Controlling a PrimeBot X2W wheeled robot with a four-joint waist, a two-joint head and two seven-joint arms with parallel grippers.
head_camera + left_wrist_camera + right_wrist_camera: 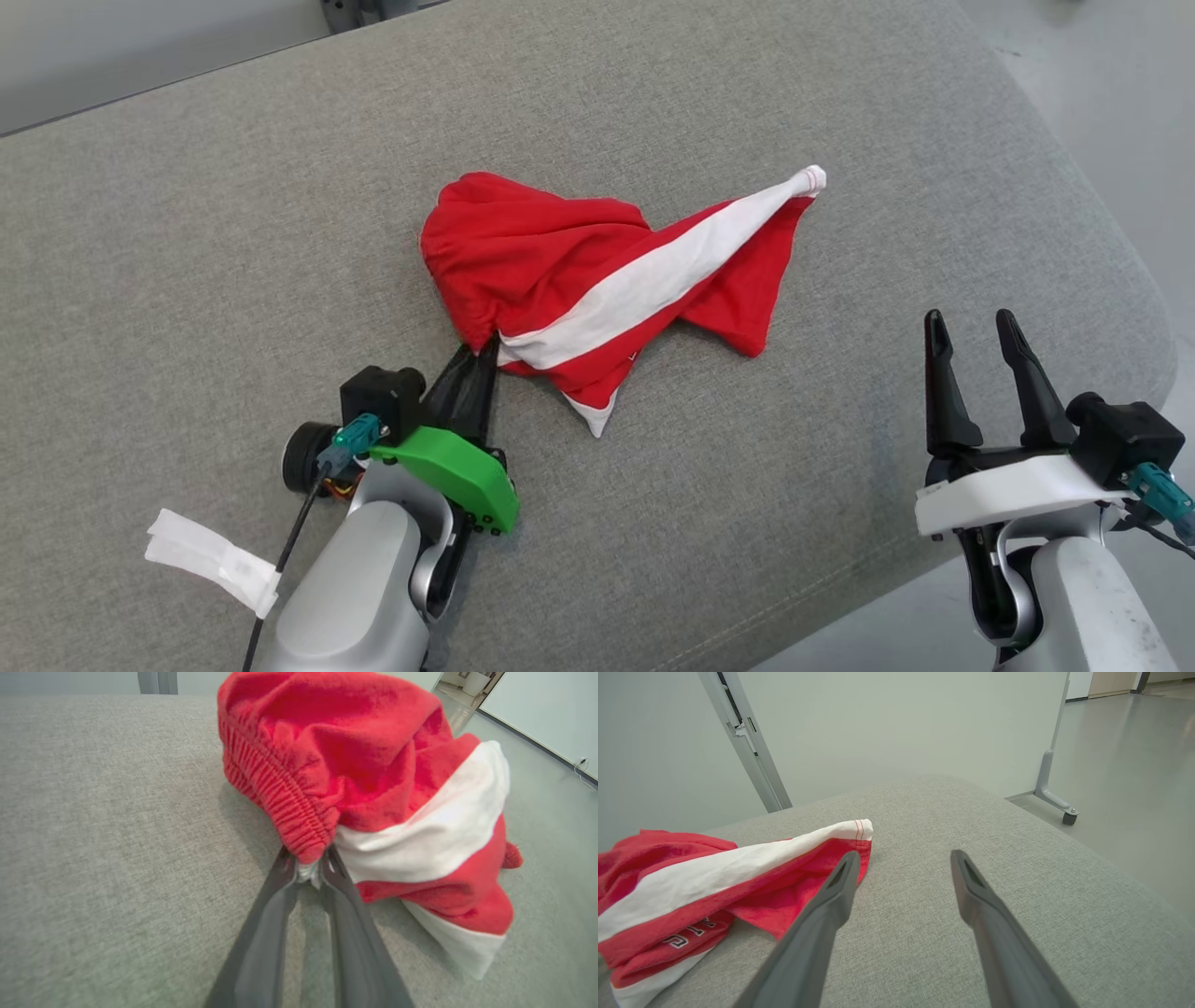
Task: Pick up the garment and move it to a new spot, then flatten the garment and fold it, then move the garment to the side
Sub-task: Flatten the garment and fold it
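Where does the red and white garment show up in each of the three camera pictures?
Head view: the garment lies mid-picture on the grey cushion, left gripper pinching its near edge.
Left wrist view: garment at upper middle and right, elastic edge in the grip.
Right wrist view: garment at the left, beside the open right gripper.
Shared landmark: its white stripe.

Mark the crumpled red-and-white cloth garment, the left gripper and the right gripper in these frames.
crumpled red-and-white cloth garment (537,247), head view, red folds left of the white stripe.
left gripper (309,856), left wrist view, between fingertips pinching the ribbed waistband.
right gripper (970,320), head view, midway between its spread fingertips.
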